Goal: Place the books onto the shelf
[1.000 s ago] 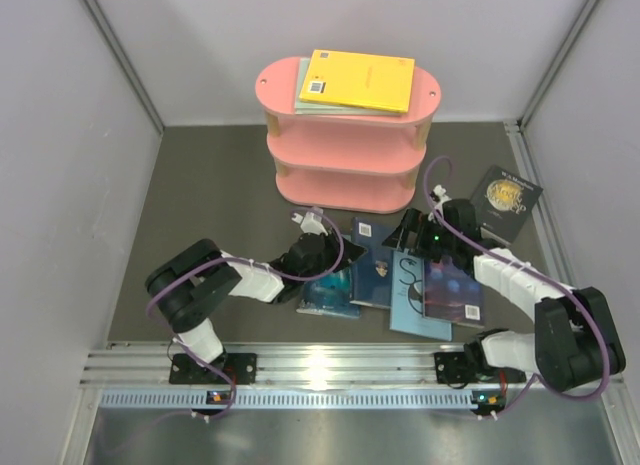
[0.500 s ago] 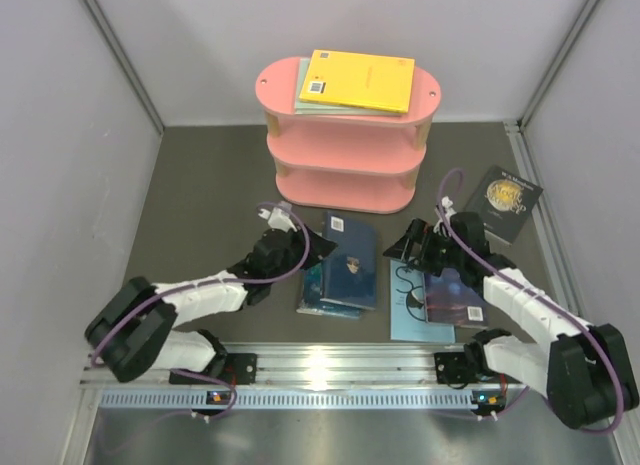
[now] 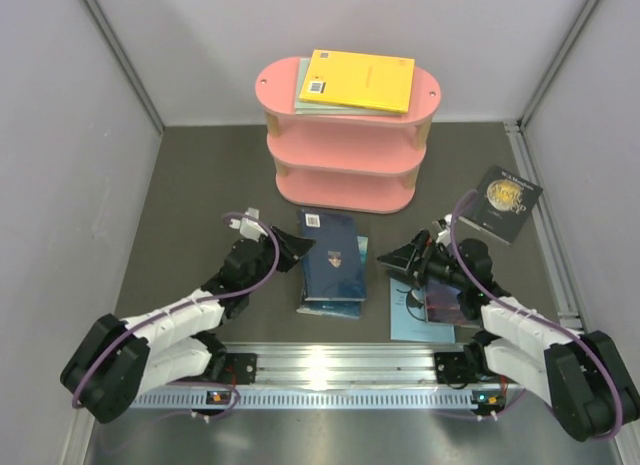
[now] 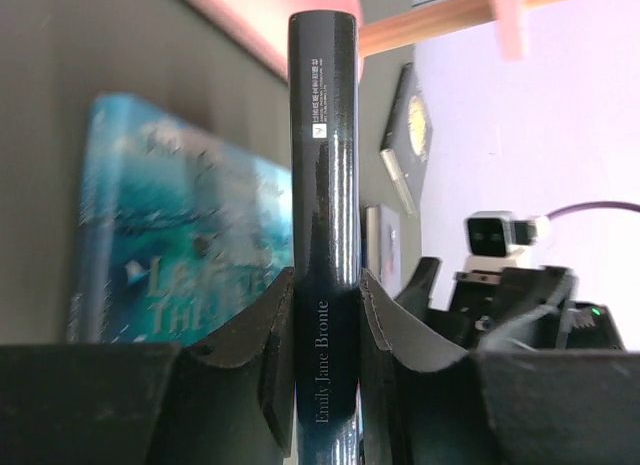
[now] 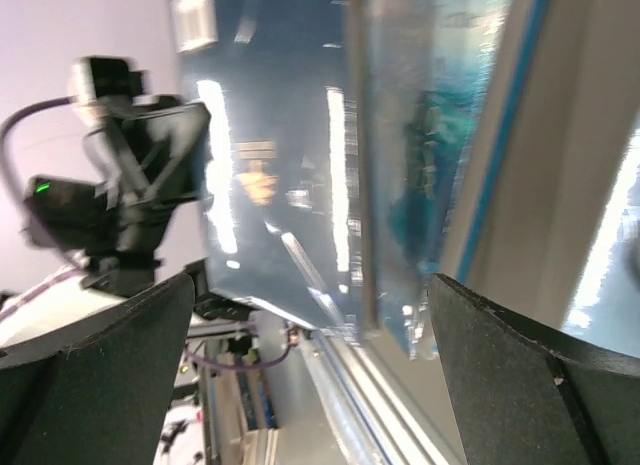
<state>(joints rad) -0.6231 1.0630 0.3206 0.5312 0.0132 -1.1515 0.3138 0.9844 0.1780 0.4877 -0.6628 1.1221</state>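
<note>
I've got the left gripper (image 3: 295, 247) clamped on the navy book (image 3: 335, 257). In the left wrist view both black fingers (image 4: 255, 335) press flat against the sides of its rounded, glossy spine, which carries small pale lettering. The book is a thin rectangular paperback with a shiny cover that throws back the lights. Its long axis runs from my side of the counter (image 3: 200, 185) toward the shelf (image 3: 278, 87), leaning slightly left. A white label sits at its far-left corner, and the spine edge faces the left arm.

The navy book is over the teal book (image 4: 165, 255), whose cover shows a mottled, watery pattern. Both are just in front of the shelf's bottom tier. The held edge of the navy book is raised off the teal one.

The right gripper (image 3: 395, 257) has its fingers spread wide with nothing between them, and it points at the navy book's right edge. Under that arm the purple book (image 3: 445, 303) overlaps the light blue book (image 3: 408, 320).

The black book (image 3: 505, 203), with its round gold emblem, lies at an angle near the right wall. The shelf is smooth pink with oval boards and pale wooden posts. On its top board the yellow book (image 3: 360, 80) lies on a grey-green book (image 3: 300, 88). The counter itself is dark grey and matte.
</note>
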